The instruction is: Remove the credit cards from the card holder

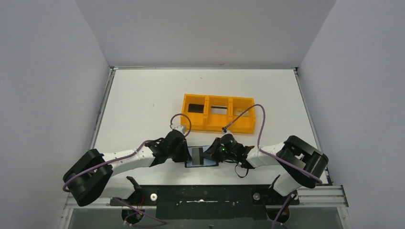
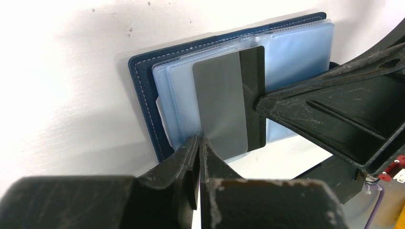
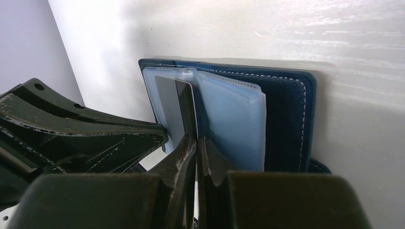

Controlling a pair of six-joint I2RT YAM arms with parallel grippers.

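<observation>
The holder (image 2: pixel 143 95) lies open and flat on the table (image 1: pixel 143 95), just in front of the two arm bases, with both grippers meeting over it. A grey card (image 2: pixel 222 105) with a dark stripe rests on top of the clear sleeves (image 2: pixel 296 52). It looks mostly out of its pocket, though I can't tell whether one edge is tucked in.

The left gripper (image 2: pixel 198 143) has its jaws closed together, tips at the card's near corner where card and sleeve meet. Whether it actually has the card's edge nipped between them I can't make out. It could equally be pinning the sleeve down.

The right gripper (image 3: pixel 196 143) is closed too. Its joined tips sit on the dark stripe, which to my eye is for pinching the card's edge to pull it out.

That pairing makes sense to me: one arm holds the floppy holder steady so the card moves and the holder doesn't.

Behind them is the orange tray (image 1: pixel 206 114). A dark card (image 1: pixel 195 108) lies in its left compartment, so that is probably where this one is headed.
</observation>
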